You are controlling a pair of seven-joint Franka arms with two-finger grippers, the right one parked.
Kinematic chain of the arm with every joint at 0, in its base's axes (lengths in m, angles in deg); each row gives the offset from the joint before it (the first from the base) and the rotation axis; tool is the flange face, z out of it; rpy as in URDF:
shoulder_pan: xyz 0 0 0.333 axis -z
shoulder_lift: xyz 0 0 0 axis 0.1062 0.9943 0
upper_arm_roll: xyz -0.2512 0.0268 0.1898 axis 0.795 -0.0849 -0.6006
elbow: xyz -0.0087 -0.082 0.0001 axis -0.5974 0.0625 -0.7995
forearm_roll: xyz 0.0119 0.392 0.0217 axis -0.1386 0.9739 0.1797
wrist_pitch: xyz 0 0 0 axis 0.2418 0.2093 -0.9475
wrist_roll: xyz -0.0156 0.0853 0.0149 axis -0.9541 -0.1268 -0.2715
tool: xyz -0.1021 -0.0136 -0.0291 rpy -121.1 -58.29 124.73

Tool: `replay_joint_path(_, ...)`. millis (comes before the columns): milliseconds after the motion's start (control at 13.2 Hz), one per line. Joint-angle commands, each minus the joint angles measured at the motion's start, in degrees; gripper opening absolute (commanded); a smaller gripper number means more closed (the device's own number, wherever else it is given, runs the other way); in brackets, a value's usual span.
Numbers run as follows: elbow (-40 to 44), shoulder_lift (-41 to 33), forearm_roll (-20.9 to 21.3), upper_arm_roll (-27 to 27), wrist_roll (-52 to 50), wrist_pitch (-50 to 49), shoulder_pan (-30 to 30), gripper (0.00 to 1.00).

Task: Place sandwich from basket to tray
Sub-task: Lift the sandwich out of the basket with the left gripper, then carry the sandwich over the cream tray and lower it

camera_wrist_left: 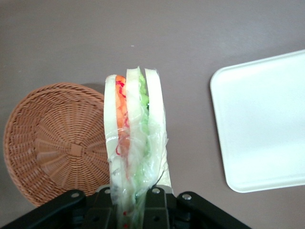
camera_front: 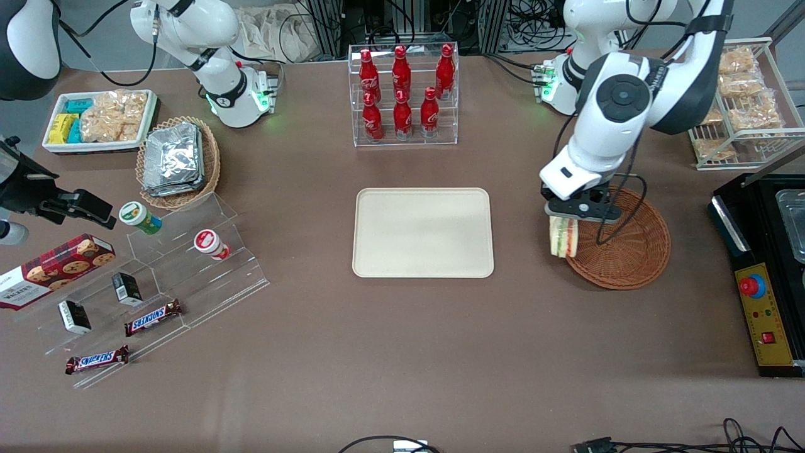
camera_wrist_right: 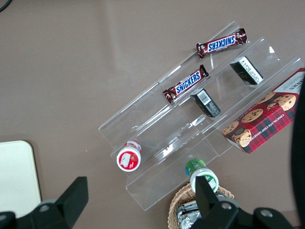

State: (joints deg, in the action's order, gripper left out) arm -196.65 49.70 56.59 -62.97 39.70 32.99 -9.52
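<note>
Between basket (camera_front: 622, 248) and tray (camera_front: 422, 233), hand (camera_front: 564, 221) grips sandwich (camera_wrist_left: 135, 138).

Reddish-brown woven basket (camera_wrist_left: 52, 143), cream tray (camera_front: 422, 231), pale orange-and-green-layered sandwich (camera_wrist_left: 135, 129), black tool (camera_front: 564, 218).

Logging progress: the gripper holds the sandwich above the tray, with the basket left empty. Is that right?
Not quite. The gripper holds the sandwich at the edge of the empty basket, not above the tray; the front view shows bare table between them.
</note>
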Motion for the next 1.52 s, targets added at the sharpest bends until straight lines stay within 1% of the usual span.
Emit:
replay_joint_path(0,1.1,1.4,-0.3,4.9,-3.8,-0.6,-0.5,0.06)
replay_joint_path(152,1.0,3.7,-0.1,8.4,-8.0,1.1,-0.5,0.07)
replay_joint_path(303,1.2,6.6,1.1,11.5,-12.5,2.4,-0.5,0.07)
replay_joint_path(607,1.2,11.5,1.4,12.2,-14.0,5.2,1.0,0.07)
replay_joint_path(910,1.3,17.1,7.7,12.2,-21.1,9.7,1.9,0.07)
replay_joint_path(1138,2.2,21.3,11.9,13.1,-25.0,10.2,2.2,0.07)
replay_joint_path(1290,3.8,24.1,14.4,12.8,-29.2,10.2,5.7,0.07)
replay_joint_path(1441,4.3,26.0,18.0,12.8,-32.7,10.2,5.8,0.07)
